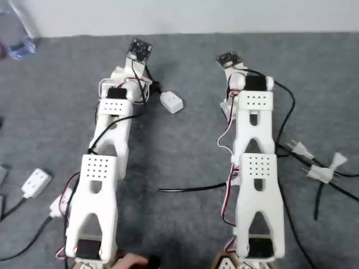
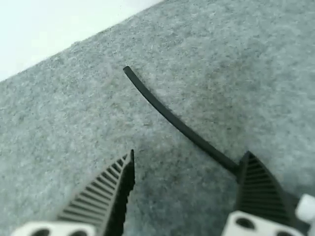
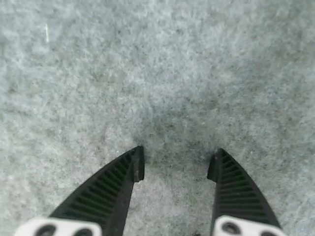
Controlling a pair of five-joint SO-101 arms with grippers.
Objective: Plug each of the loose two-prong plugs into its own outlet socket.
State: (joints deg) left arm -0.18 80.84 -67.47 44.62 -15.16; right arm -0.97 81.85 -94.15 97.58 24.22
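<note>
A white outlet socket (image 1: pixel 171 103) lies on the grey carpet just right of the left arm's (image 1: pixel 112 106) wrist, and a second one (image 1: pixel 36 182) sits at the far left. Two white two-prong plugs (image 1: pixel 300 149) (image 1: pixel 325 171) rest on black cords right of the right arm (image 1: pixel 255 101). My left gripper (image 2: pixel 189 156) is open over the carpet; a short black cable (image 2: pixel 172 120) runs between its fingers and meets one fingertip (image 2: pixel 248 169). My right gripper (image 3: pixel 179 151) is open above bare carpet with nothing between its fingers.
A black cord (image 1: pixel 190 189) crosses the carpet between the two arms. More cords trail at the lower left (image 1: pixel 22 241) and far right (image 1: pixel 320 202). A white wall edge (image 2: pixel 49 24) borders the carpet at the back.
</note>
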